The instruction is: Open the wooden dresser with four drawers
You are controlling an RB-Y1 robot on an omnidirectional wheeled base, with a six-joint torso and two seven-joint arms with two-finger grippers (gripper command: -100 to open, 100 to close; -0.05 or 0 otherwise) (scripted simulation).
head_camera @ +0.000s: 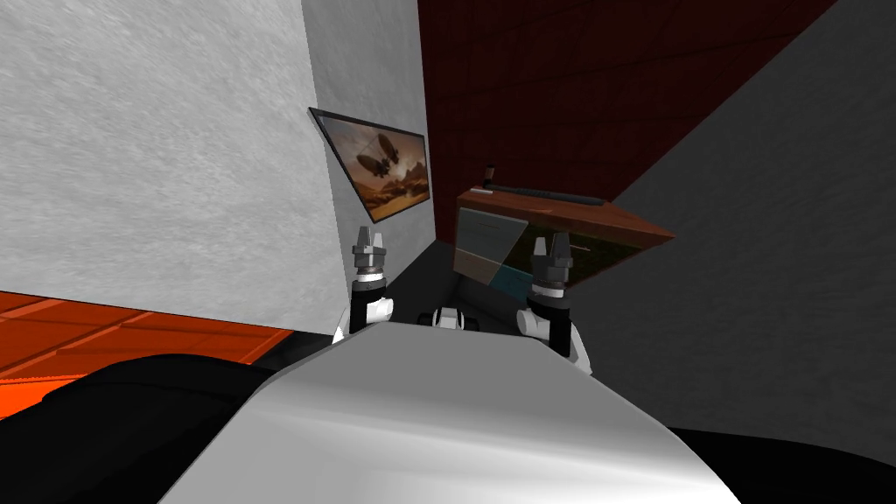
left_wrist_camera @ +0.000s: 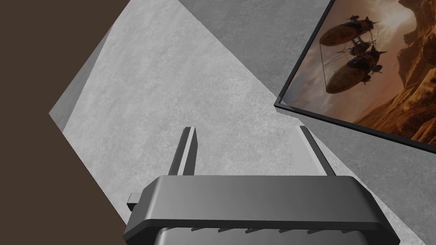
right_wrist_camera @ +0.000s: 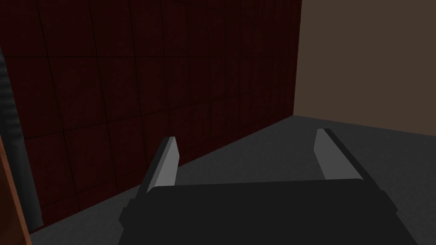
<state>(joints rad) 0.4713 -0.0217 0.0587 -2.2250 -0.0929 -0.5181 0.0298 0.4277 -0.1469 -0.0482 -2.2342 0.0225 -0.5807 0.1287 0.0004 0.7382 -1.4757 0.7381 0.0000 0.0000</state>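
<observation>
As we are facing the corner, the dresser [head_camera: 560,219] is standing ahead of us against the dark red wall [head_camera: 569,87]. Its reddish-brown top is running along that wall, so its long axis is lying across our line of reach and its front is pointing back toward us. The right pincer [head_camera: 552,249] is hovering just before that front, fingers spread and gripping nothing. In its wrist view it is aiming past the dresser at the wall, with a brown wooden edge [right_wrist_camera: 10,204], likely the dresser's, showing beside one finger. The left pincer [head_camera: 369,243] is raised by the grey wall, well off to the dresser's left, likewise spread and empty. We are judging the right arm the nearer one. It is probably needing to turn inward toward the front panels, where we cannot make out any handles.
</observation>
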